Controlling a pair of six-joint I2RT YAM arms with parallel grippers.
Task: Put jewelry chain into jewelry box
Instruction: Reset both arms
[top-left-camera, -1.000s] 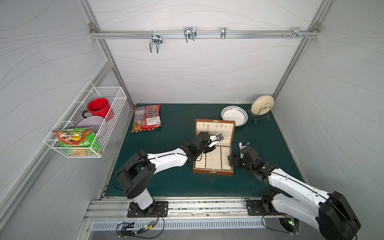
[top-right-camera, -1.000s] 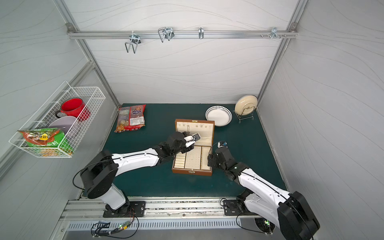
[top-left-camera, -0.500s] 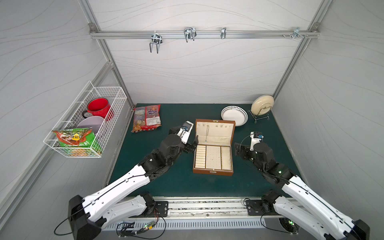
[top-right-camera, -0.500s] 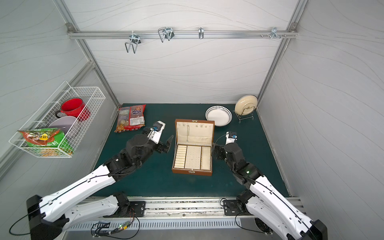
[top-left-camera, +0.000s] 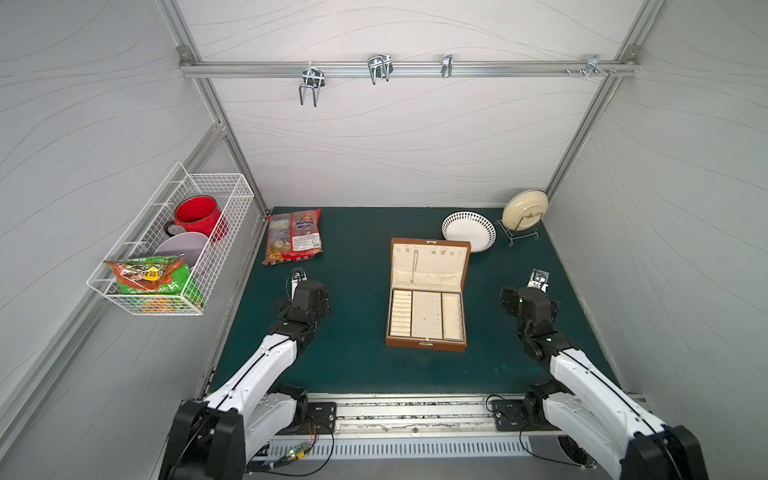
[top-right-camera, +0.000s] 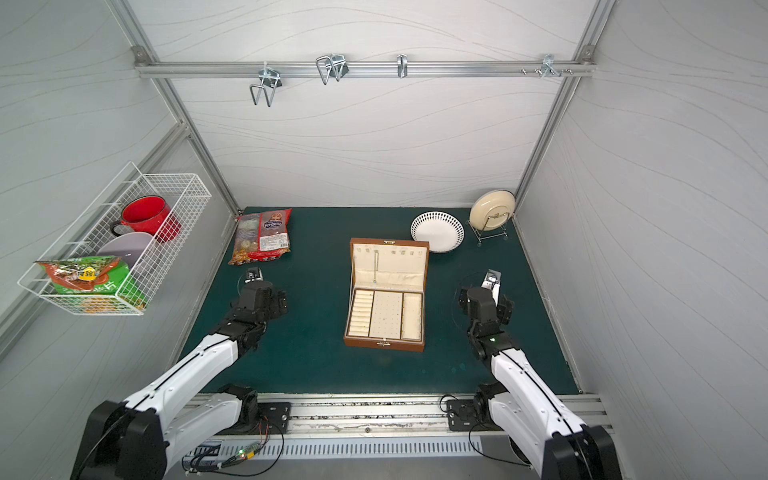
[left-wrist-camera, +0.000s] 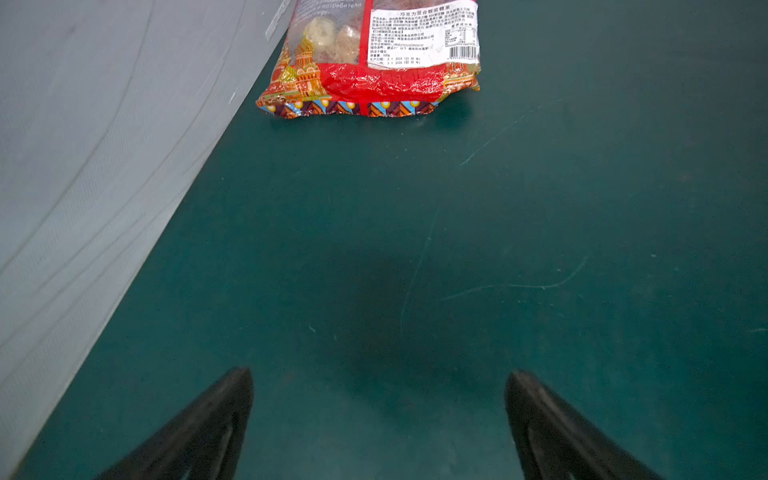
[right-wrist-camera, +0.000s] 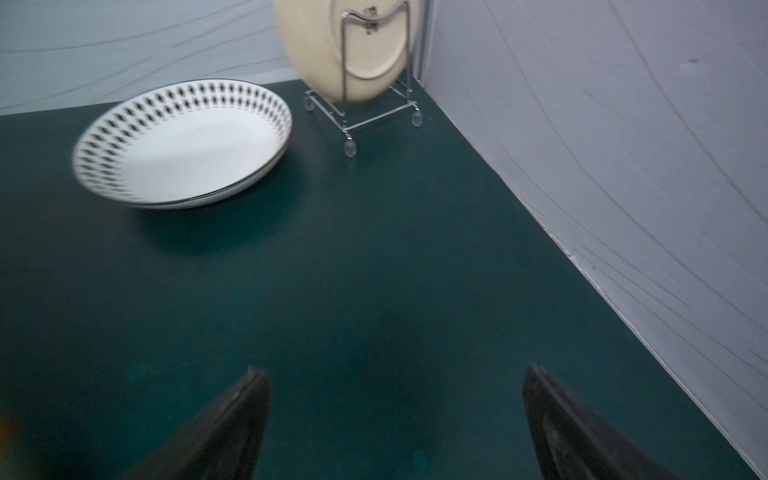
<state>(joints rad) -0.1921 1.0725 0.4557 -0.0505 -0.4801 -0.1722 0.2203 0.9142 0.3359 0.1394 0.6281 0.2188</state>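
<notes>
Pincers flank the open brown leather-look jewelry box (top-left-camera: 427, 293). Left gripper (left-wrist-camera: 378, 376) is spread, empty, well left. The thin silver jewelry chain (top-left-camera: 414, 268) hangs lengthwise in the lid. Right gripper (right-wrist-camera: 397, 374), also released, seems slightly nearer.

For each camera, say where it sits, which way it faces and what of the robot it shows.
Top views: high over the front rail, looking down at the green table; both arms, open jewelry box, chain hanging in its lid.
Left wrist: behind the open left claw, facing the candy bag.
Right wrist: behind the open right claw, facing the patterned plate and plate rack.
Shared: the wrist views' bag, plate and rack show in both top views.
</notes>
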